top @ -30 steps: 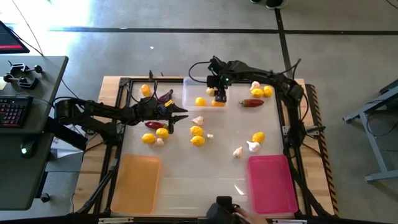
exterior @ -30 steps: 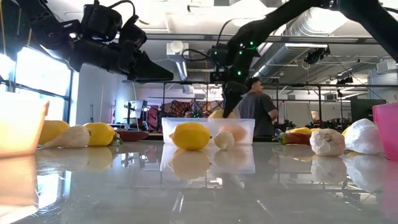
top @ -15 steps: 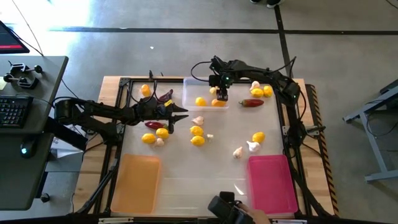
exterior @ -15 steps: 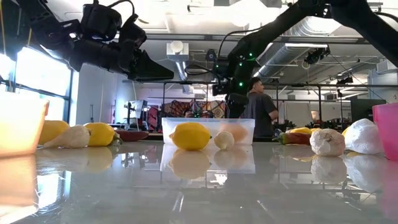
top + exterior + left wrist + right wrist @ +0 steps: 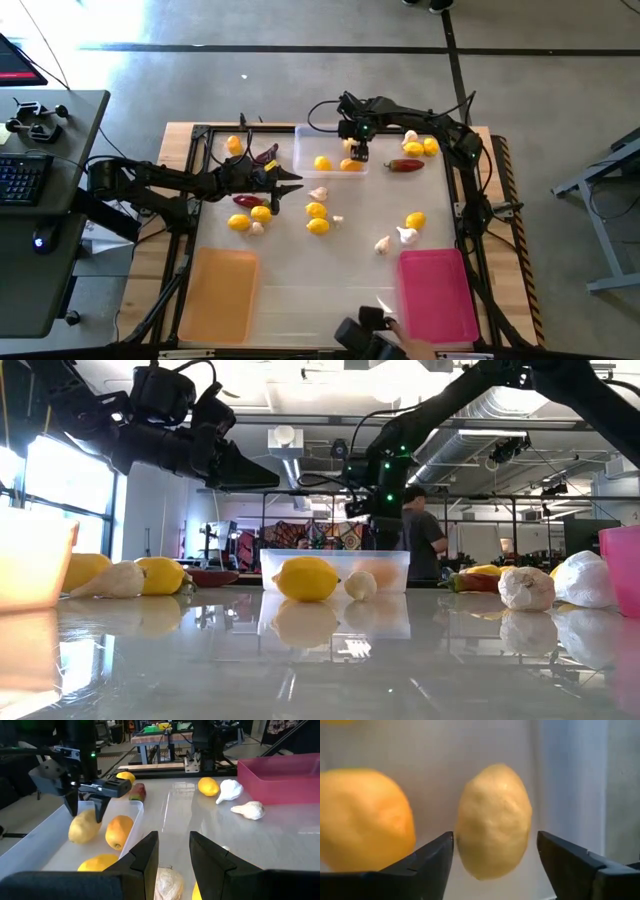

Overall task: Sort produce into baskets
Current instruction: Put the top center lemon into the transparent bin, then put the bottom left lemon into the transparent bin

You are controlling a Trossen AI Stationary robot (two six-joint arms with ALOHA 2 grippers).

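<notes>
Right claw point(image 5: 354, 155) spread wide above clear tray point(image 5: 305, 160) at tabletop's point(image 5: 320, 280) far edge, pale lemon point(image 5: 493, 820) loose between its fingers beside 1 orange fruit point(image 5: 362, 817); left claw point(image 5: 292, 182) partly parted, empty, over garlic bulb point(image 5: 166, 882); orange tray point(image 5: 220, 295), pink tray point(image 5: 436, 295) near front.

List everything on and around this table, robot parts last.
clear tray: one, far middle of the table.
orange tray: one, near left.
pink tray: one, near right.
lemons: two in clear tray beside one orange fruit, about eight loose, yellow-orange.
garlic: about six, whitish, scattered loose.
chilis: about three, dark red, loose.
person: one, in room behind.
left gripper: open, empty, above table's left middle.
right gripper: open, over pale lemon in clear tray.
</notes>
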